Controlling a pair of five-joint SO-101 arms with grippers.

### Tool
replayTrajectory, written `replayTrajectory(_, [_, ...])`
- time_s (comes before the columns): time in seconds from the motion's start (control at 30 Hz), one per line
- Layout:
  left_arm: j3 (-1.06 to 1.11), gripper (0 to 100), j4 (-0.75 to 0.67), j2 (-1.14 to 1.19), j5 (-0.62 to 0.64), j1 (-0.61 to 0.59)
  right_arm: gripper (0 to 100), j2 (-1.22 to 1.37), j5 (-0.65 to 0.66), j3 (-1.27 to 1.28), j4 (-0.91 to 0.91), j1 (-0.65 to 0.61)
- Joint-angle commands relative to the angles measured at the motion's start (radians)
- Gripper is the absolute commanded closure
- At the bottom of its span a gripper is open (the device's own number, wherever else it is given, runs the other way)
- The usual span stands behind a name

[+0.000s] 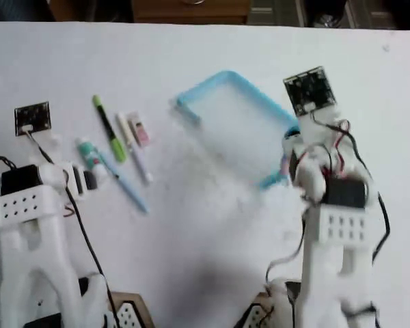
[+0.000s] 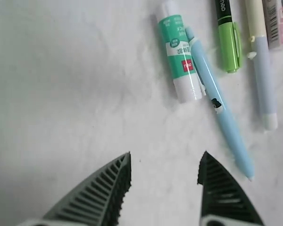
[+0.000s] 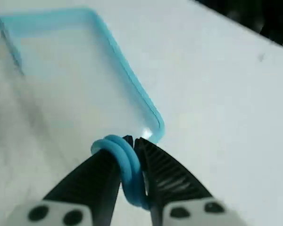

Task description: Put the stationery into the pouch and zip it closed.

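Right wrist view: the right gripper [image 3: 133,141] is clenched on the blue loop [image 3: 127,165] at a corner of the clear, blue-edged pouch [image 3: 70,70]. The left gripper [image 2: 164,162] hangs spread wide near the glue stick [image 2: 179,56] and light-blue pen [image 2: 217,103].

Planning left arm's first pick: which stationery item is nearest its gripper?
The light blue pen; its tip ends beside the open left gripper, closer than the glue stick.

Glue stick [image 2: 179,56] label and green highlighter [image 2: 228,40] barrel carry print, none readable. Barcode stripes on eraser [image 2: 279,21] wrapper.
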Motion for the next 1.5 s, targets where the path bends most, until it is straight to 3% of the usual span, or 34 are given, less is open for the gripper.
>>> replayTrajectory(0.0, [-0.048, 76, 0.006, 0.001, 0.0, 0.01, 98.2, -0.157, -0.061, -0.034, -0.004, -0.044])
replayTrajectory(0.33, [-0.046, 76, 0.006, -0.001, -0.002, 0.01, 98.2, -0.274, -0.281, -0.281, -0.101, -0.16])
replayTrajectory(0.53, [-0.051, 76, 0.006, -0.001, -0.114, 0.01, 98.2, -0.254, -0.316, -0.402, -0.197, -0.214])
replayTrajectory(0.87, [-0.052, 76, 0.002, -0.001, -0.123, 0.01, 98.2, -0.01, -0.324, -0.746, -0.202, -0.219])
replayTrajectory(1.03, [-0.054, 76, 0.0, -0.001, -0.126, 0.01, 98.2, 0.133, -0.439, -0.911, -0.196, -0.219])
replayTrajectory(1.3, [-0.055, 76, 0.0, -0.001, -0.123, 0.01, 98.2, 0.315, -0.448, -1.085, -0.153, -0.401])
replayTrajectory(1.47, [-0.064, 76, -0.002, -0.001, -0.121, 0.01, 98.2, 0.383, -0.45, -1.086, -0.099, -0.44])
